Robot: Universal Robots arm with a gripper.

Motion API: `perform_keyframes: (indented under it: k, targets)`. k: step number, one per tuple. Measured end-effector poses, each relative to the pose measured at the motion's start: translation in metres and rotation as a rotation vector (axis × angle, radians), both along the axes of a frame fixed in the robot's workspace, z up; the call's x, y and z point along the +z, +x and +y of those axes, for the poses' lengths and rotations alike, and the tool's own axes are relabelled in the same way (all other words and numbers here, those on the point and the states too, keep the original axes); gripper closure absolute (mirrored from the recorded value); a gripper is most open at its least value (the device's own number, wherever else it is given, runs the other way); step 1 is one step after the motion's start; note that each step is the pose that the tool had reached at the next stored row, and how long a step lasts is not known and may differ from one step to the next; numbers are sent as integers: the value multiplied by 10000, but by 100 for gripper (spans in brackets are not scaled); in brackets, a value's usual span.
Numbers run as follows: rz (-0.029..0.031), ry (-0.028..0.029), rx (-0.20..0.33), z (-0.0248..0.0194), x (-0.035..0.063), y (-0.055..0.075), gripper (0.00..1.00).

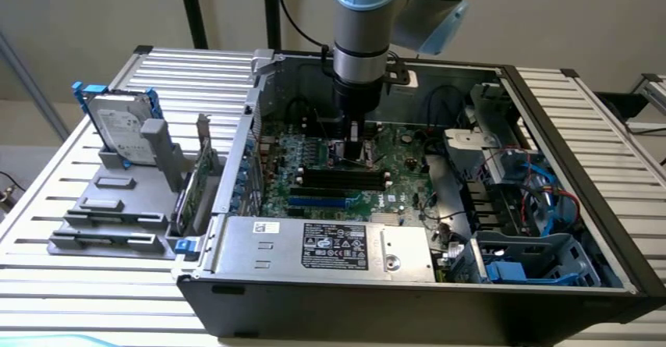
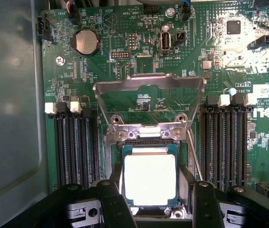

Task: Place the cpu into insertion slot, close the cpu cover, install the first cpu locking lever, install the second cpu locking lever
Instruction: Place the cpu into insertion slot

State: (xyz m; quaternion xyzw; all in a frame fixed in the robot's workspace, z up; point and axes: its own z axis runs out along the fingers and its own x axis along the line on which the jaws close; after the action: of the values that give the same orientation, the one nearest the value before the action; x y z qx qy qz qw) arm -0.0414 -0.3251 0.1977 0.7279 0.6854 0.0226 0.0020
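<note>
Wrist view: the cpu (image 2: 149, 178) lies silvery face up in the insertion slot (image 2: 146, 142), square to its rim and apparently seated. The gripper (image 2: 151, 194) straddles it, and the jaws stand open at two opposite edges of the chip, so the cpu appears let go. The first step is judged done. The cpu cover (image 2: 148, 81) is swung fully open, its frame lying back over the green board (image 2: 139, 28) beyond the slot, so closing it is outstanding. A thin locking lever (image 2: 195, 154) stands free beside the slot, unlatched; the second lever cannot be made out. Both lever steps are outstanding. Black memory slots (image 2: 75, 147) flank the socket on either side. In the exterior view the gripper (image 1: 357, 148) reaches straight down into the open computer case (image 1: 416, 300), above the green board. The case lies on a desk (image 1: 93, 285) of slatted metal, with a hard drive (image 1: 120, 129) propped in a grey holder at the exterior view's left. Pale walls and dark upright posts stand behind.
</note>
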Motion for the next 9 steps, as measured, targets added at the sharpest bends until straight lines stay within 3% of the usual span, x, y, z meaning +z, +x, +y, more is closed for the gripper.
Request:
perform_keyframes:
  k: [9]
  targets:
    - [-11,-5,-2,0,-5,0,45]
